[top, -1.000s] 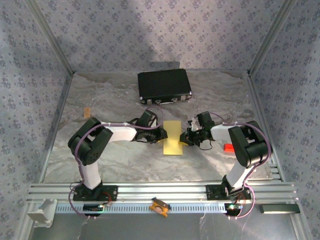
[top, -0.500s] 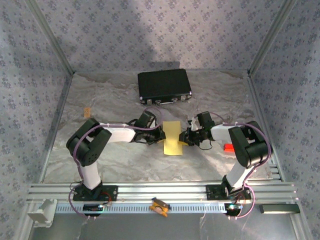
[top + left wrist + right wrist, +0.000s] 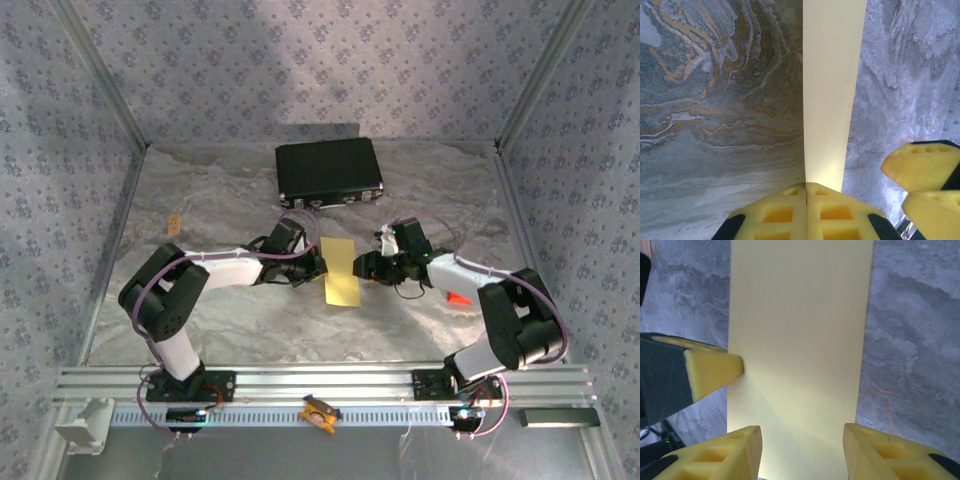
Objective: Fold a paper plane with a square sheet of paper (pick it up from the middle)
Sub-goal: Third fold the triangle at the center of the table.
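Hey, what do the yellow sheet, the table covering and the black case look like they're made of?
The yellow sheet: thin matte paper, given its crisp straight edges. The table covering: probably marble-print film or cloth, wrinkled, slightly shiny. The black case: hard plastic or leatherette, unclear, with silvery fittings.

Paper sheet (image 3: 800,330) matt, smooth; tbl cover (image 3: 230,320) crinkly, marbled; frame rails (image 3: 320,380) bare metal.

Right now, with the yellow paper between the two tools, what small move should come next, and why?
Probably close the right tool on the yellow paper. Its jaws stand open astride the strip, gripping nothing, while the left tool is pinched shut on the paper's edge, so the left alone holds it.
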Controlling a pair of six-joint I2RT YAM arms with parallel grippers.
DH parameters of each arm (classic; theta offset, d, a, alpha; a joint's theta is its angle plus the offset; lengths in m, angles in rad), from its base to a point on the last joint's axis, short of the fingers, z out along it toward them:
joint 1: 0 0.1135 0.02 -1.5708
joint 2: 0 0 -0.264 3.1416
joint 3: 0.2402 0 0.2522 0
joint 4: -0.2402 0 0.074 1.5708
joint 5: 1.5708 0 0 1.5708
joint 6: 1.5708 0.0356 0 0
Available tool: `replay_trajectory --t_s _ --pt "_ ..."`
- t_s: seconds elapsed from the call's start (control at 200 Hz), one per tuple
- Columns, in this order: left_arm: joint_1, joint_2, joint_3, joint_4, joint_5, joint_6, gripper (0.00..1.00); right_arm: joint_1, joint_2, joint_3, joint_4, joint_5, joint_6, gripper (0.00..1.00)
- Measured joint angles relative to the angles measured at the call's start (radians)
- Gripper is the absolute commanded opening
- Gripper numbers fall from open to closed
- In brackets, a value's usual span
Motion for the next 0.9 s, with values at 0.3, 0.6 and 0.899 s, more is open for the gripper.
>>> replay_trajectory --t_s 0.3,0.6,0.899 --pt "0.004 -0.028 -0.041 -0.002 -0.008 0.0 0.03 0.174 -0.147 -0.037 0.031 0.214 -0.17 0.52" --pt "0.01 -0.065 -0.054 -0.004 -0.023 0.0 0.02 0.353 -0.264 -0.175 0.127 0.4 -0.426 0.52" --pt "0.011 -0.08 -0.054 -0.017 -0.023 -0.008 0.03 0.476 -0.318 -0.245 0.198 0.531 -0.628 0.52"
